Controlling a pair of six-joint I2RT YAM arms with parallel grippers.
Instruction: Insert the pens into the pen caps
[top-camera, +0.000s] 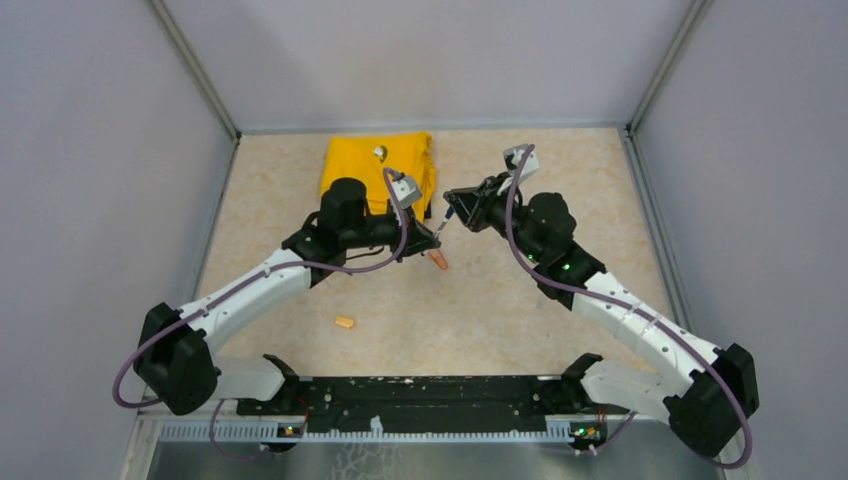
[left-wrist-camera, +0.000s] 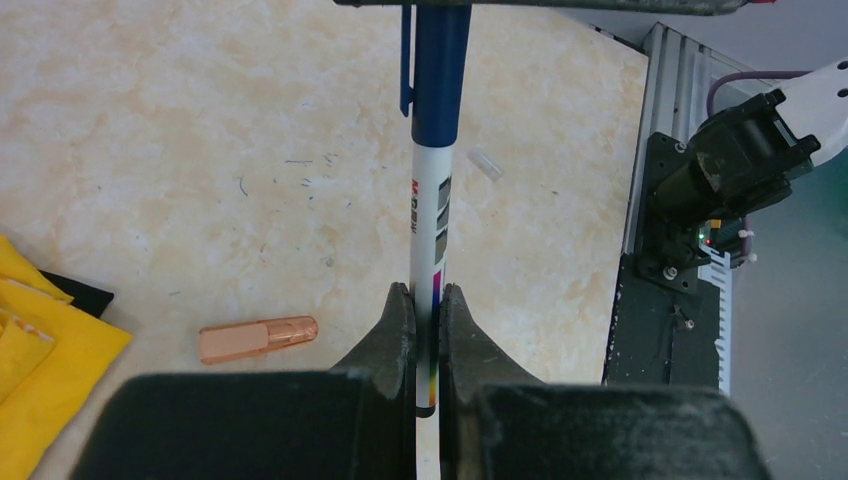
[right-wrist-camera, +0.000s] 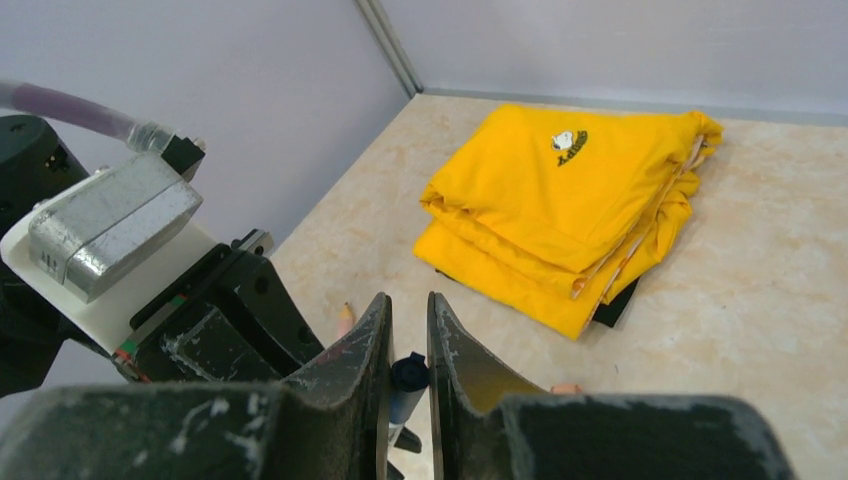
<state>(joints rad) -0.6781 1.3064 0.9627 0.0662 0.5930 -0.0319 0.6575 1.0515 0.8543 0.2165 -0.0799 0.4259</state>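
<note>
The white pen was held in the air above the table, between the two arms, so that both of its ends could be reached. The left claw was narrowed tightly on the lower barrel, well back from the tip; this grip was probably chosen so that the front of the pen was left free for the cap. The blue cap was clasped by the right claw, whose fingers were drawn close on its two sides, and it was set in one line with the pen, because a tilted cap would jam. In the left wrist view the cap was seen already over the pen's front end, with its clip turned to one side. It could not be told whether it was pressed fully home, so the pushing step was judged to be at its end or nearly so. An orange marker was lying on the table just beside the yellow cloth, untouched, and the small orange cap was lying well apart from it, nearer to the left arm's base. This second pair was judged not yet joined.
</note>
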